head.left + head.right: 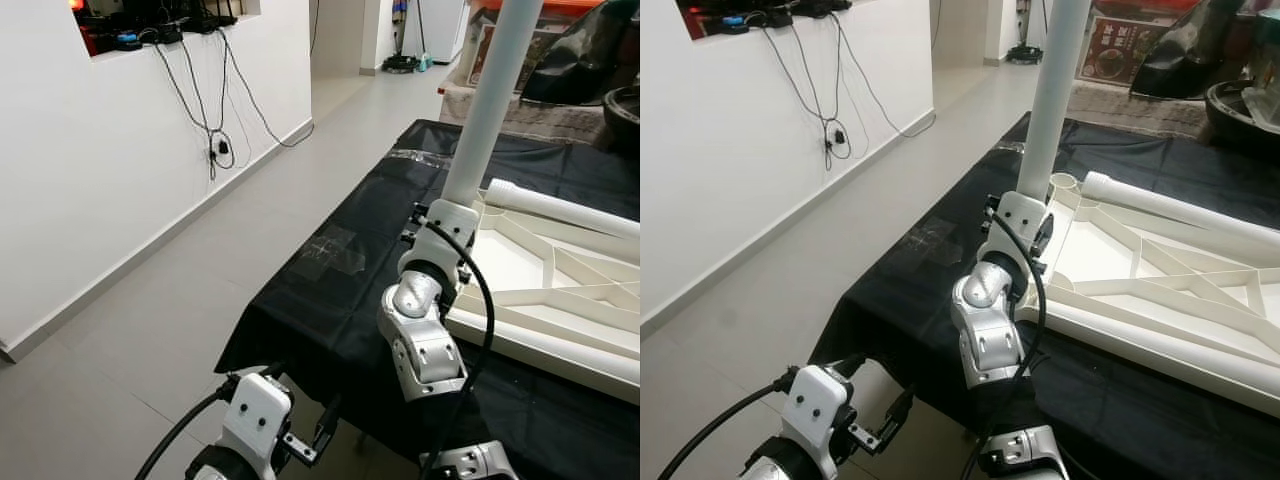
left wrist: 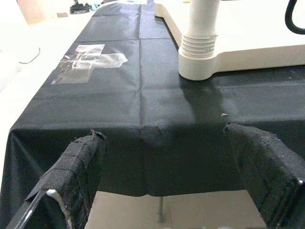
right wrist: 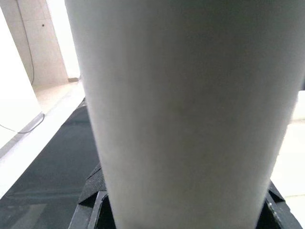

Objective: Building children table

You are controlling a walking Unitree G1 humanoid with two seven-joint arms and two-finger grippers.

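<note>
Silver arms [image 1: 420,330], black cables [image 1: 480,300]

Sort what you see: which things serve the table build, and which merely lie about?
Job: upright white plastic table leg; upturned white plastic tabletop; right gripper; left gripper.
Lying about: clear tape patch; dangling black wall cables; black cloth sheet.

It looked like a room in a home, partly given over to work. A plain white wall [image 1: 100,170] ran along pale floor tiles [image 1: 150,330], with a skirting board at its foot. Black cables [image 1: 205,110] hung from a recessed shelf of electronics [image 1: 160,30] down to a wall socket [image 1: 222,148]. A low table under a black cloth [image 1: 330,300] carried a patch of clear tape [image 1: 335,250]. Beyond it a corridor [image 1: 345,50] opened, with what may have been cleaning gear [image 1: 405,62] standing at its blurred far end.
</note>
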